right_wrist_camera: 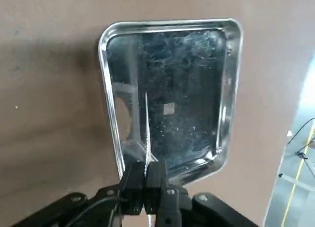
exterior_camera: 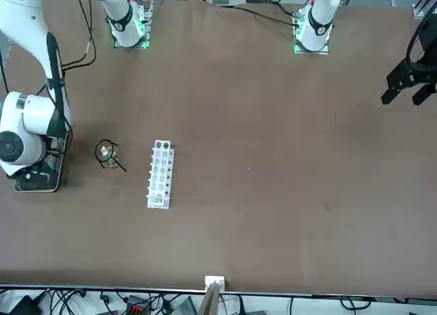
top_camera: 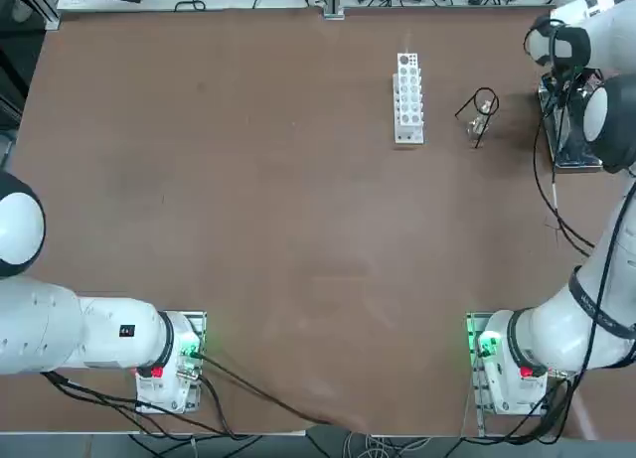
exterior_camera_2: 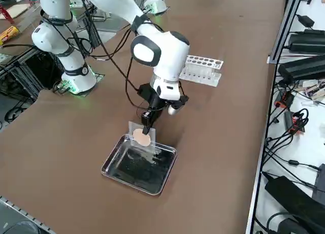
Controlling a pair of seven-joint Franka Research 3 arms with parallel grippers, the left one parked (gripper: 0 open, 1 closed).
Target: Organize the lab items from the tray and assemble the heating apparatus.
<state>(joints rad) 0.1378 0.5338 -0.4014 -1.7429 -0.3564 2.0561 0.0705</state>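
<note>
Hanging edge-down, the square grey mesh (exterior_camera_2: 141, 137) is pinched at its top by the right gripper (exterior_camera_2: 148, 123) above the near end of the metal tray (exterior_camera_2: 114, 159); the wrist view shows it edge-on. Overhead, the arm hides the mesh and part of the tray.

A: Where is there room to pass?

B: Most of the table (top_camera: 248, 229) lies bare, its whole left half and the middle.

A: And the obstacles?

B: Near the far right corner, the white rack (top_camera: 408, 97), the ring stand (top_camera: 481, 105) with the burner (top_camera: 480, 123) beside it, and the tray (exterior_camera_2: 139, 164) at the right edge.
</note>
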